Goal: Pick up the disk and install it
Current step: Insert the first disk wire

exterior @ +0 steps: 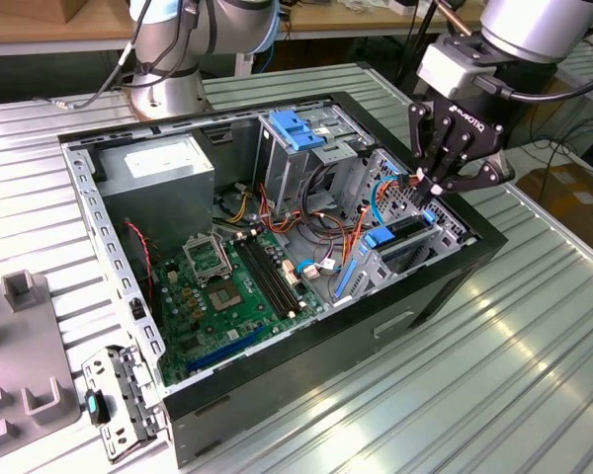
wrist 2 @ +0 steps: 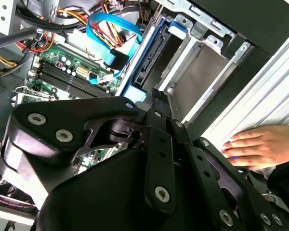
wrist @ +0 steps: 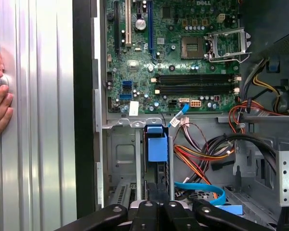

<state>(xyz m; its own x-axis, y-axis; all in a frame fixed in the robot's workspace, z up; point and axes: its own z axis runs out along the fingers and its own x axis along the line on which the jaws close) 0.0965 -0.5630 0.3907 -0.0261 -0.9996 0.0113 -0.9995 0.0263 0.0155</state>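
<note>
- Gripper clenched, fingertips together, just above the disk
- Disk stands on edge in the case's drive bay
- A hand rests on the table beside the case

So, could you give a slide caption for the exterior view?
Gripper above the blue-railed disk inside the open computer case on a ribbed metal table.

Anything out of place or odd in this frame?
Yes: a person's hand rests on the table beside the open computer case, well away from the gripper over the drive bay. That looks risky within the arm's reach.
</note>
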